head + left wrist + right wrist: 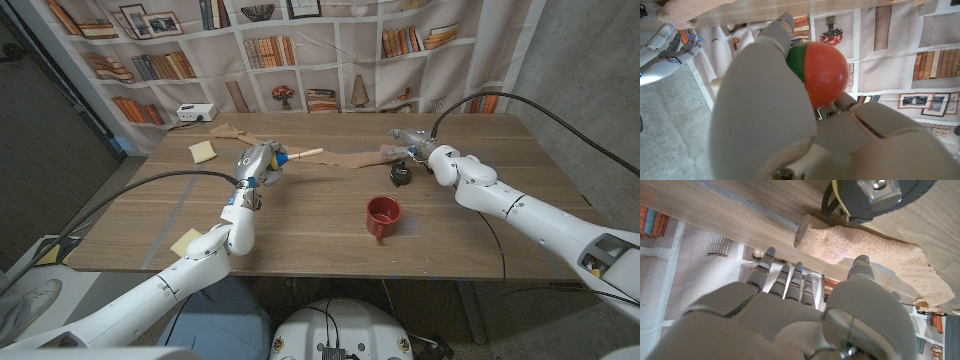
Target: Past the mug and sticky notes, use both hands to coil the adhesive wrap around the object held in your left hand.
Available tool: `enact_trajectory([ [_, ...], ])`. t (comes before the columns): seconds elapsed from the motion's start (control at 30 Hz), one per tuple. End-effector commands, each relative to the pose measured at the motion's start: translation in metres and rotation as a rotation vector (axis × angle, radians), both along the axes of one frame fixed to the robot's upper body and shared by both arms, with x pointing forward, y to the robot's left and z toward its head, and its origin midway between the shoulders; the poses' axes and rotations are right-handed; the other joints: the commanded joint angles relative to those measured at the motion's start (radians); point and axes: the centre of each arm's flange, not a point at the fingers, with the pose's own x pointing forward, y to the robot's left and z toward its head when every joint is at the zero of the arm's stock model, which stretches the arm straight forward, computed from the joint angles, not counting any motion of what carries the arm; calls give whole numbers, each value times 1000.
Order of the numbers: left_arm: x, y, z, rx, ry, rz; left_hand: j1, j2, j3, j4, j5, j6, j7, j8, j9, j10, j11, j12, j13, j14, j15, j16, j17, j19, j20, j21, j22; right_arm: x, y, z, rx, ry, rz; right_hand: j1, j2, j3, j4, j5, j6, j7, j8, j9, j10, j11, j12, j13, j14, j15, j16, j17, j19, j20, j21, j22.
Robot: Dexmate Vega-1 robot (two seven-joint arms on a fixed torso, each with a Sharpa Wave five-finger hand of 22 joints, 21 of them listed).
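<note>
My left hand [258, 163] is raised over the table's [300, 225] left half, toward the far edge, gripping a stick-handled object [283, 157] whose pale handle points toward the table's middle. The left wrist view shows what the head view cannot: a red-and-green ball [821, 70] in my fingers. The tan adhesive wrap [355, 158] runs across the far half of the table from the far left, behind my left hand, to my right hand [412, 143], which sits by the far edge right of centre; its fingers [799, 282] reach toward the wrap's end [860, 242], and I cannot tell whether they hold it. A black tape measure [400, 174] lies just beside that hand, the red mug [382, 215] nearer the front edge. Sticky notes [203, 151] lie toward the far left corner, another pad [186, 241] at the front left edge. The middle and right front of the table are open wood.
</note>
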Motion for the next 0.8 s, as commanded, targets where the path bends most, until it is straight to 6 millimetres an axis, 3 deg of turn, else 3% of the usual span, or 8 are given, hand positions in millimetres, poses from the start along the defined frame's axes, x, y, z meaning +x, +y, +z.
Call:
enact_trajectory([
  [0.03, 2, -1, 3, 4, -3, -7, 155, 163, 0, 0, -3, 6, 1, -3, 0, 5, -2, -4, 1, 11, 0, 1, 4, -2, -3, 4, 3, 6, 0, -5, -16, 21, -21, 21, -3, 9, -7, -2, 10, 15, 6, 2, -4, 16, -9, 0, 21, 7, 1, -5, 28, -13, 5, 3],
  [0.37, 3, -2, 2, 4, 6, -8, 157, 166, 0, -1, -6, 11, 2, -5, -4, 9, -4, -6, -1, 8, -2, 1, 3, -2, -1, 3, 4, 12, 0, -6, -29, 56, -17, 66, -7, 25, -12, -7, 34, 65, 6, 1, -14, 44, -26, -10, 76, 29, 6, -21, 113, -43, 22, 1],
  [0.8, 4, -1, 1, 4, 14, -7, 157, 167, -1, -1, -9, 11, 3, -7, -6, 10, -3, -5, 2, 8, -1, 3, 4, -2, -2, 2, 4, 18, 6, -11, -65, 74, -14, 85, -8, 32, -13, -8, 41, 78, 4, 1, -13, 53, -31, -15, 88, 24, 3, -27, 125, -51, 18, 1],
])
